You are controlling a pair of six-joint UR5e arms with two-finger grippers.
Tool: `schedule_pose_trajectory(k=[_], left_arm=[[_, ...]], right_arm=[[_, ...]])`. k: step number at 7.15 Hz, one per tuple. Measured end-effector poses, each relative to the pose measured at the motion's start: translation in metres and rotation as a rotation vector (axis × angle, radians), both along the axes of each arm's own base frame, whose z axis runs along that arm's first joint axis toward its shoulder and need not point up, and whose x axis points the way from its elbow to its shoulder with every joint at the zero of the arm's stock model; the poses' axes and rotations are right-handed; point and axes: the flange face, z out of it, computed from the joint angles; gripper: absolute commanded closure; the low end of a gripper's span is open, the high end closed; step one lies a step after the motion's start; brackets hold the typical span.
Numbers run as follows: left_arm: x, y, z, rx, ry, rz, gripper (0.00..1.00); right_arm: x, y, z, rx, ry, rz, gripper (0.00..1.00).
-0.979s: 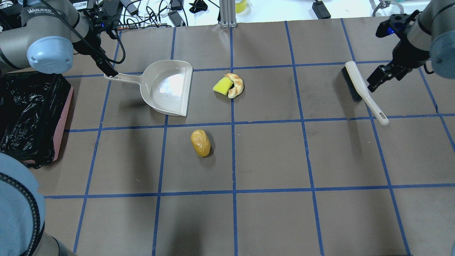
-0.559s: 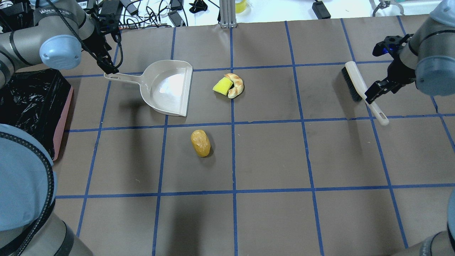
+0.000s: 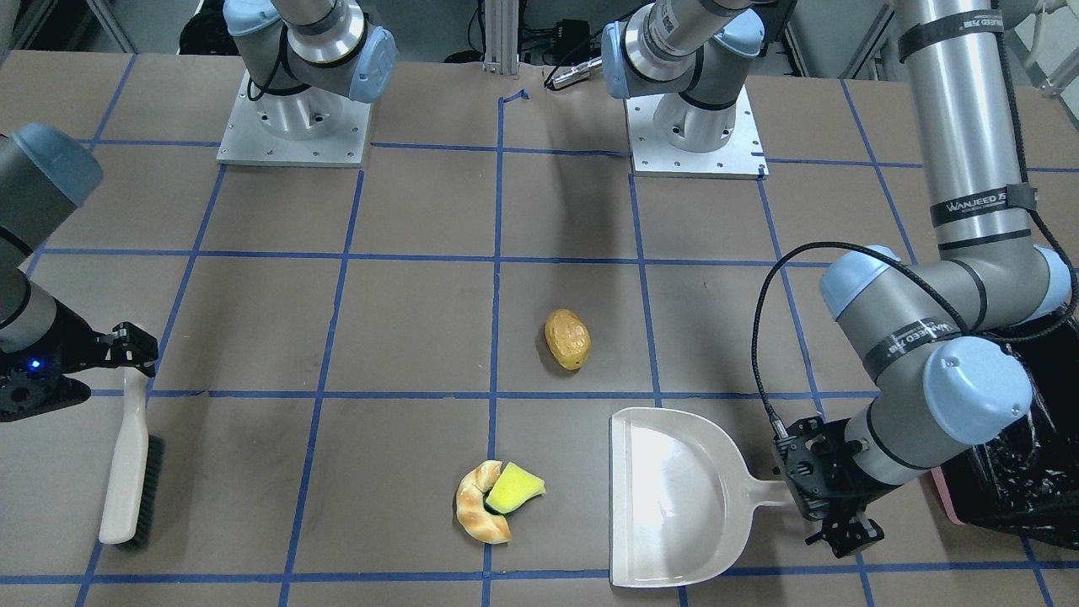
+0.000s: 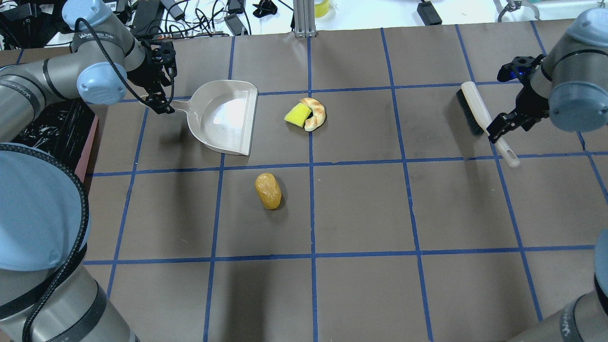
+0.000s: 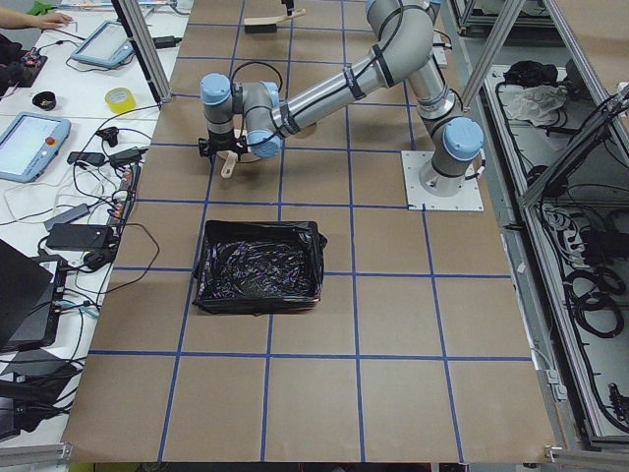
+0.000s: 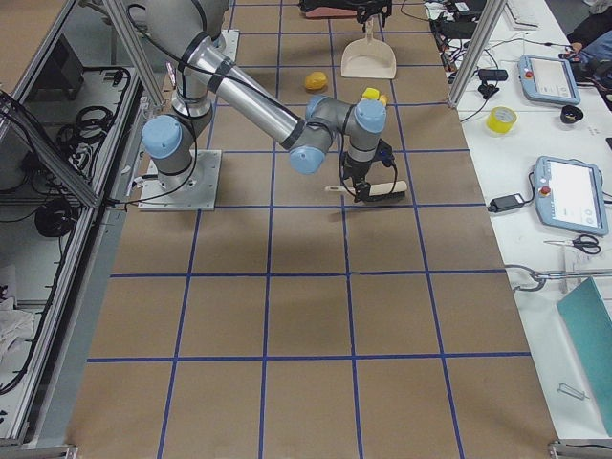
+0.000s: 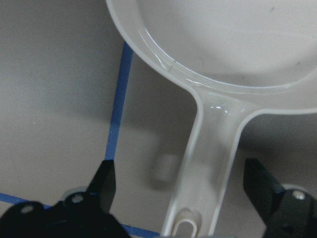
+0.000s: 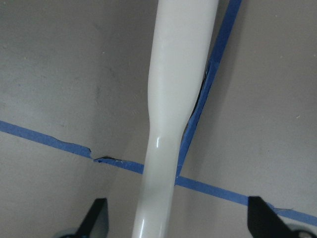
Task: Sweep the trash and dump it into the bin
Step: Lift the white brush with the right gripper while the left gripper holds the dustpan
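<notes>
Now, your trash lies in two spots. The sponge wedge (image 4: 298, 115) and the croissant piece (image 4: 316, 114) touch each other just off the open lip of the dustpan (image 4: 223, 118). The potato lump (image 4: 268, 191) sits alone, nearer the robot's base. None of it is in the bin (image 4: 89, 142), which stands at the table's left end, beyond the pan's handle.

What matters for you next is how each tool's handle lies against the fingers. The left gripper (image 4: 160, 103) hovers above the far end of the dustpan handle. In the left wrist view its fingers (image 7: 104, 181) stand wide, one on each side, with the handle's long axis running straight out between them. The brush (image 4: 479, 118) lies well apart from the trash on the right. The right gripper (image 4: 501, 128) hovers above its handle the same way, fingers (image 8: 260, 210) spread wide and clear of the plastic. I judge that lowering to both handles is your move here.
</notes>
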Motion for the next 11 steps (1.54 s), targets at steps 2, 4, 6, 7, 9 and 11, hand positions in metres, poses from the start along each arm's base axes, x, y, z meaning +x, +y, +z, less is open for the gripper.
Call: schedule_pose_trajectory(k=[2,4,6,7,9,11], left_arm=[[-0.003,0.003,-0.015,0.031,0.013,0.003,0.08],[-0.008,0.007,-0.032,0.061,0.024,0.014,0.08],[-0.030,0.007,-0.039,0.067,0.021,-0.011,0.17],[-0.041,0.007,-0.041,0.068,0.019,-0.022,0.31],[-0.047,0.008,-0.042,0.069,0.016,-0.036,0.78],[-0.048,0.009,-0.043,0.070,0.015,-0.043,0.91]], right_arm=[[0.000,0.001,-0.012,0.030,-0.007,-0.009,0.20],[0.002,0.004,-0.018,0.053,-0.021,-0.011,0.27],[0.002,0.005,-0.019,0.060,-0.020,-0.011,0.48],[0.002,0.005,-0.019,0.062,-0.019,-0.011,0.78],[0.002,0.006,-0.020,0.074,-0.021,-0.010,1.00],[0.003,0.008,-0.020,0.100,-0.034,-0.010,1.00]])
